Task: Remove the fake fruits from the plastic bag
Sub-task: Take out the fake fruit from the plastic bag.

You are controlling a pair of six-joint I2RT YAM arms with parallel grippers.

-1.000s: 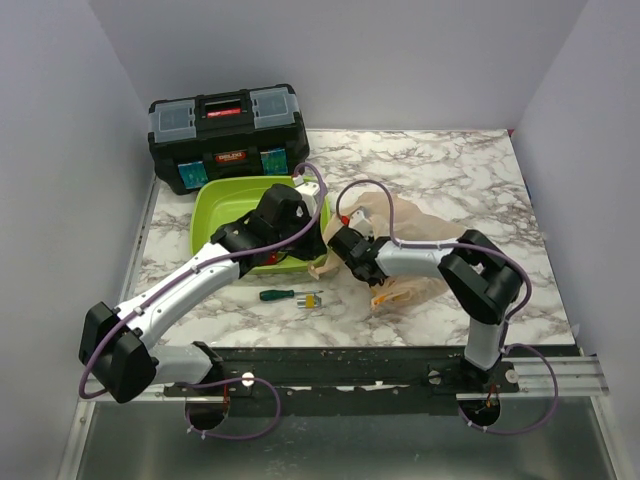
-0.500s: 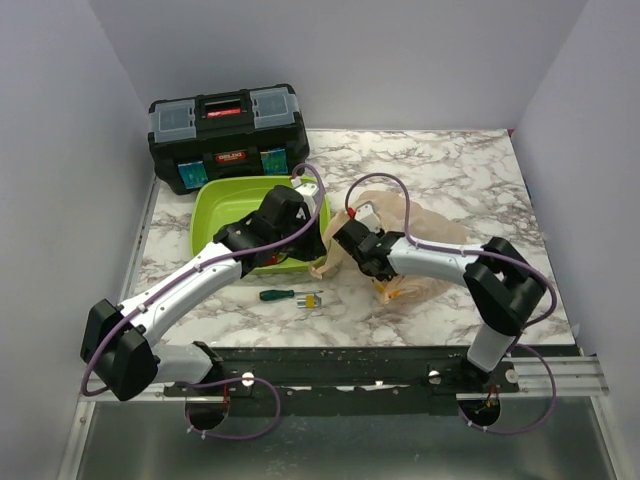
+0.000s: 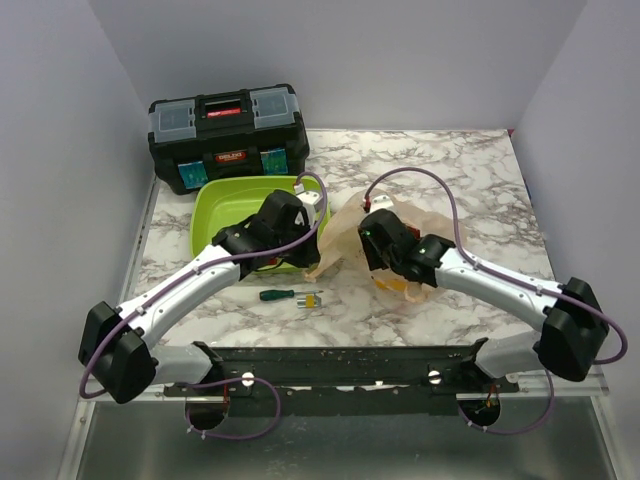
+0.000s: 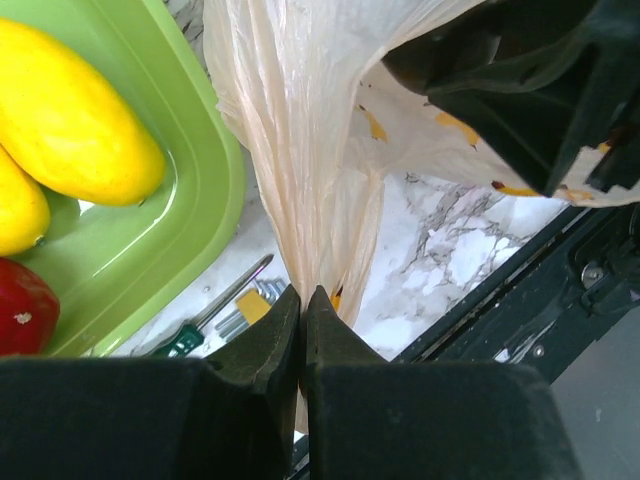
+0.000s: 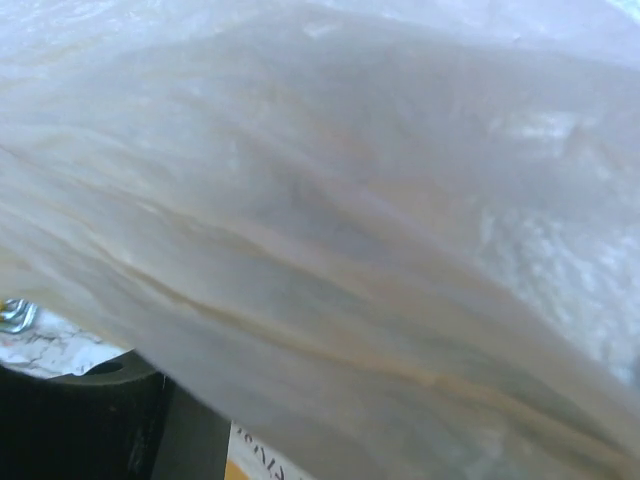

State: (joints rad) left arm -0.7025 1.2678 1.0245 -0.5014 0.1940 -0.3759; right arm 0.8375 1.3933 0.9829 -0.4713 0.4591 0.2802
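Two-arm bag emptying, extraction step. The left gripper [image 4: 303,300] has its fingers pressed together on a gathered fold of the plastic bag [image 4: 300,150]. The film rises taut from the fingertips and fans out ahead of them. To the left of this gripper lies the lime-green tray [image 4: 215,180], which holds two yellow fruits [image 4: 75,120] and a red ball [image 4: 20,305] at its near corner. A screwdriver [image 4: 200,325] rests on the marble just beside the fingers, on the tray side.

The right gripper [image 3: 375,245] sits over the bag's mouth, to the right of the left gripper. Its own camera shows only translucent film, but its fingers are partly open; it cannot be told whether they hold anything. An orange patch [image 3: 393,285] shows through the film below the right wrist. It may be a fruit remaining inside, though printing on the bag cannot be ruled out.

Judged step: the left arm anchors and lifts the bag's edge while the right arm works at the mouth to get an item out. The next move calls for the right fingers to have hold of an item, free of film, and to withdraw toward the tray while the left pinch holds.
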